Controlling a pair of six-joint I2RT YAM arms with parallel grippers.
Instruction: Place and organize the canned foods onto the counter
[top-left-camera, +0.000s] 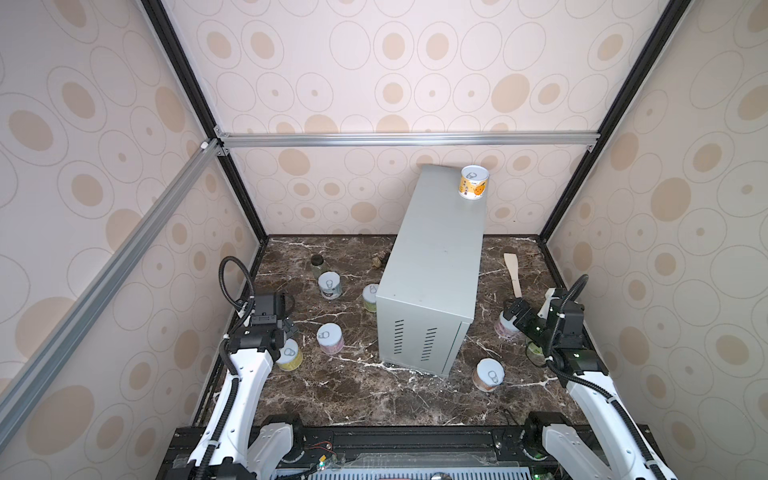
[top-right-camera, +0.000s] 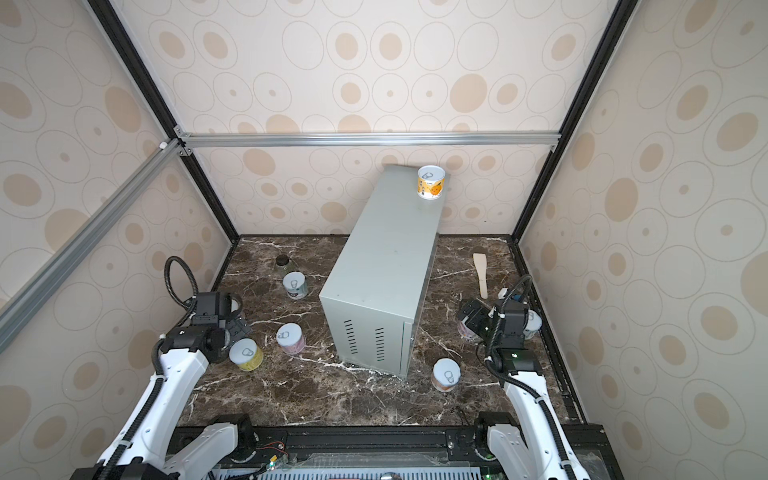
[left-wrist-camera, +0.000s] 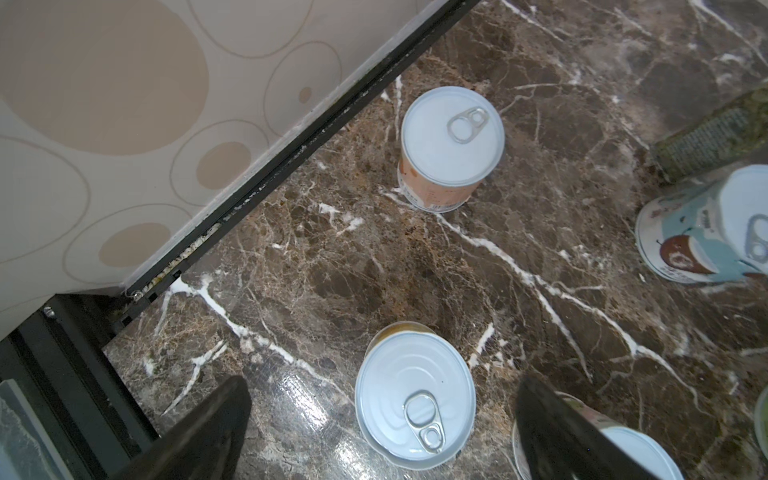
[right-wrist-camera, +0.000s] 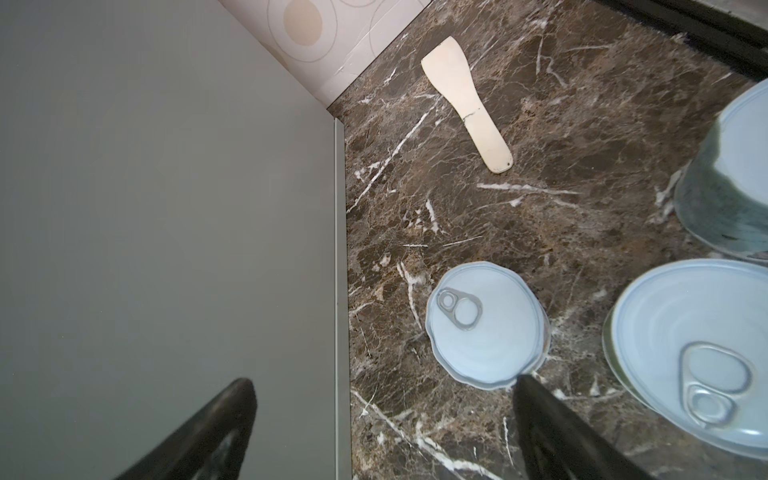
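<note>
Your left claw (left-wrist-camera: 380, 388) wide by a yellow tin (left-wrist-camera: 415, 395), right claw (right-wrist-camera: 384, 384) wide, empty, beside the counter (top-left-camera: 432, 266), one orange tin (top-left-camera: 473, 183) on its far end, wooden spatula (top-left-camera: 513, 274) and glass jar (top-left-camera: 318, 266) on marble (top-left-camera: 374, 399), front strip open.

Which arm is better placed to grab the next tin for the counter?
Left, probably: the left gripper is open with a yellow-labelled tin centred between its fingers. The right gripper is also open, but its nearest tin sits by one fingertip, off centre.
</note>
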